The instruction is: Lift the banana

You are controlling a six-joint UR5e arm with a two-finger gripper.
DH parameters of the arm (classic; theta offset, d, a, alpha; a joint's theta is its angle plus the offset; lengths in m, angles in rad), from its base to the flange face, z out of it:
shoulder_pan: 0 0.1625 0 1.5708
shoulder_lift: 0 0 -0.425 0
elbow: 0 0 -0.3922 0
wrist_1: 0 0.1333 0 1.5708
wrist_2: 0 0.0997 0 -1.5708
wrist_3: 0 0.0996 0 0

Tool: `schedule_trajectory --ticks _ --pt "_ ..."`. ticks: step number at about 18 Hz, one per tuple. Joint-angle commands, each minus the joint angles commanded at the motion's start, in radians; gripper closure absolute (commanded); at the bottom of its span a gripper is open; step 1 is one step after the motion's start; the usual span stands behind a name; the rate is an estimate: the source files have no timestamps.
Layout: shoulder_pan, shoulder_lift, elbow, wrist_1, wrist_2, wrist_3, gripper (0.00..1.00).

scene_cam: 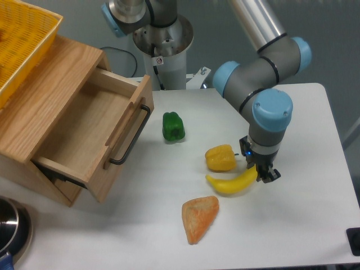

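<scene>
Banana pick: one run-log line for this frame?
phase: tool rising | tool: partly open above banana's right end | banana: on table, right end below tool | neighbours: yellow pepper, orange wedge untouched

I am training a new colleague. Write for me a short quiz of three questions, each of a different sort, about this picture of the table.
1. True or false: the claw is closed on one end of the banana.
2. Which item lies closest to the open drawer?
A. green pepper
B. yellow pepper
C. orange wedge
3. Fill in: the yellow basket sits on top of the wooden ____.

Key
1. False; it is partly open above the banana's right end as the camera sees it.
2. A
3. cabinet
</scene>
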Motion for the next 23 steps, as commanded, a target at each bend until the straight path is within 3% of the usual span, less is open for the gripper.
schedule_trajectory --ticks 6,12,18,23 --pt "-0.002 -0.008 -0.047 0.011 -0.002 -0.063 0.51" --pt "-0.021 -0.05 -0.077 0.054 -0.005 -0.274 0.48" --pt "-0.012 -0.103 -0.048 0.109 -0.008 -0.345 0.28" --pt "-0.005 -0.13 -0.035 0.127 -0.008 -0.363 0.24"
